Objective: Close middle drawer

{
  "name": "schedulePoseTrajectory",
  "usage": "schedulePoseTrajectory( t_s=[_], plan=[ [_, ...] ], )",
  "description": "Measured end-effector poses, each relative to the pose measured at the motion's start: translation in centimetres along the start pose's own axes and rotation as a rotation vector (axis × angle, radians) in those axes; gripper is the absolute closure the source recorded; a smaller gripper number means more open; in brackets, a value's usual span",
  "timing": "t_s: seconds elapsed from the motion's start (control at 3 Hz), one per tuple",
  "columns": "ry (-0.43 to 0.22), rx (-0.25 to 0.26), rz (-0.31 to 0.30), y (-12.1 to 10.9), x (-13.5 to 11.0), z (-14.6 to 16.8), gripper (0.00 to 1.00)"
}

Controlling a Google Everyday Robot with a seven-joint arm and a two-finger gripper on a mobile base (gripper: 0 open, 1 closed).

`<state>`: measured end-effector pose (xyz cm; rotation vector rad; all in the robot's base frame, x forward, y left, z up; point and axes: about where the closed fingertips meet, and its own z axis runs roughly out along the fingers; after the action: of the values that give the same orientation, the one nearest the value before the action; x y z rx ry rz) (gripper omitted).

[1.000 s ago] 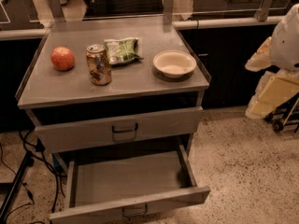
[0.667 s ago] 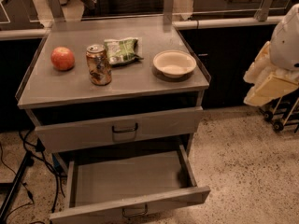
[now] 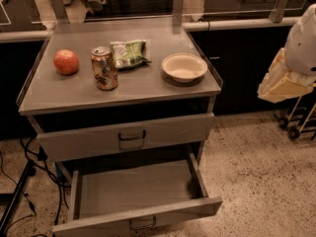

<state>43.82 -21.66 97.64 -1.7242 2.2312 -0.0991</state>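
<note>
The wide, shallow grey metal middle drawer (image 3: 133, 191) is pulled far out of the grey steel-topped cabinet (image 3: 143, 85), under the taller grey front (image 3: 168, 132). The cream-and-white gripper (image 3: 279, 83) hangs beside the cabinet's right side, higher than the drawer and well apart from it. Its fingers are together.

The cream-yellow tool (image 3: 279, 85) hung at the right edge. Left of it, the bench (image 3: 145, 89) and the middle drawer (image 3: 133, 194) were dull grey. Farther left sat a cream bowl (image 3: 185, 67), a green bag (image 3: 128, 53), a gold-and-red patterned can (image 3: 104, 68) and a red-orange apple (image 3: 66, 61). Below the tool, the floor (image 3: 256, 172) was beige with dark speckles.
</note>
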Motion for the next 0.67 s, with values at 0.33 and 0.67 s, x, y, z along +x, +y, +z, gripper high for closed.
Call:
schedulePoseTrajectory(
  t_s=[0.33, 0.67],
  plan=[
    [-0.013, 0.005, 0.003, 0.1, 0.1, 0.0, 1.0],
    [-0.059, -0.02, 0.022, 2.3, 0.4, 2.1, 1.0]
  ],
)
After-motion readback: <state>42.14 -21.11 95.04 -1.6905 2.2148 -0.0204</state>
